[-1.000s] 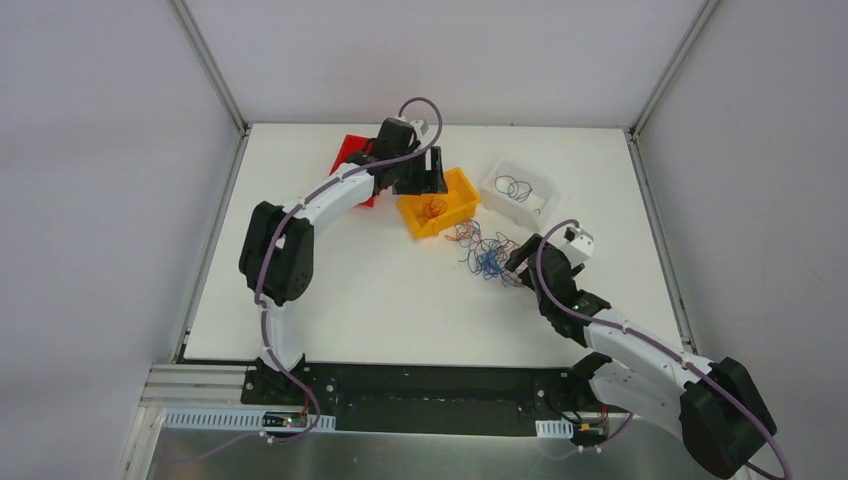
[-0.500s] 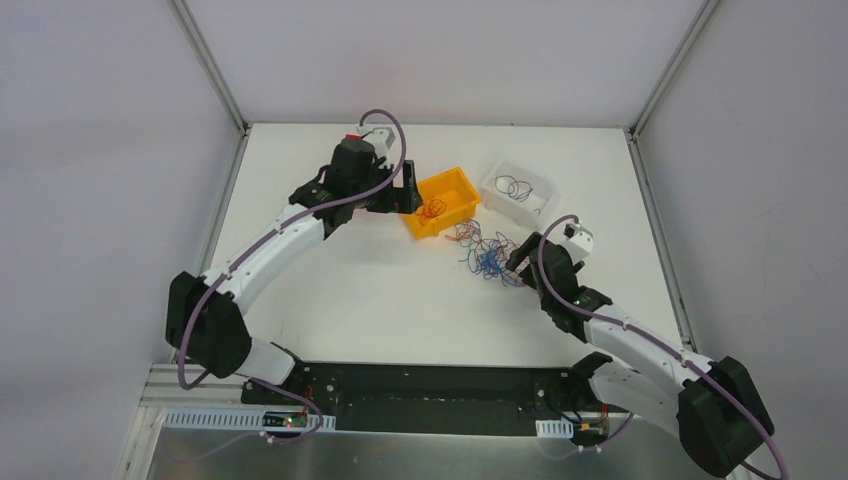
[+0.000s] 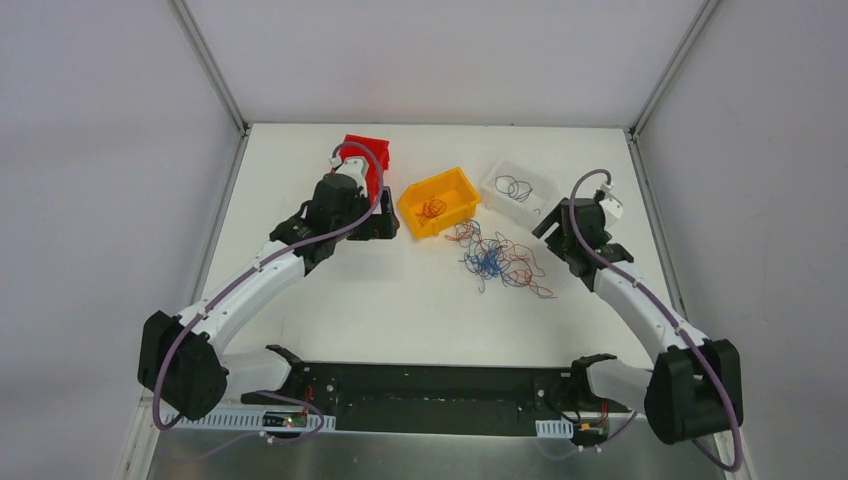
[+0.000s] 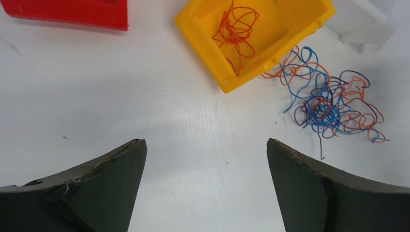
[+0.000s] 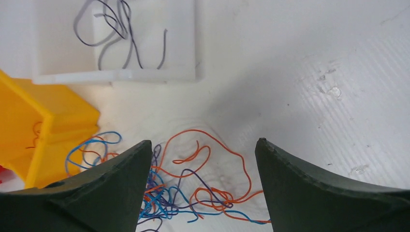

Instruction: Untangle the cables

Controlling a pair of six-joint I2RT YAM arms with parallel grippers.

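The cables [image 3: 498, 261] lie as a blue, orange and dark tangle on the white table, just below the yellow bin [image 3: 455, 190]. An orange bunch [image 4: 237, 31] sits inside that bin, and dark strands [image 5: 118, 29] lie in the white bin [image 5: 188, 43]. My left gripper [image 3: 384, 225] is open to the left of the yellow bin, over bare table, with nothing between its fingers [image 4: 113, 179]. My right gripper [image 3: 548, 222] is open above the tangle's right edge. In the right wrist view, loose orange loops [image 5: 203, 150] show on the table beyond its jaws, and nothing is held.
A red bin [image 3: 366, 158] stands at the back left, behind my left wrist. The white bin [image 3: 518, 188] is at the back right, close to my right gripper. Grey walls enclose the table on three sides.
My left gripper has left the yellow bin, drawn back left and nearer, and opened wide. My right gripper has pulled away from the tangle, back and to the right, beside the white bin.
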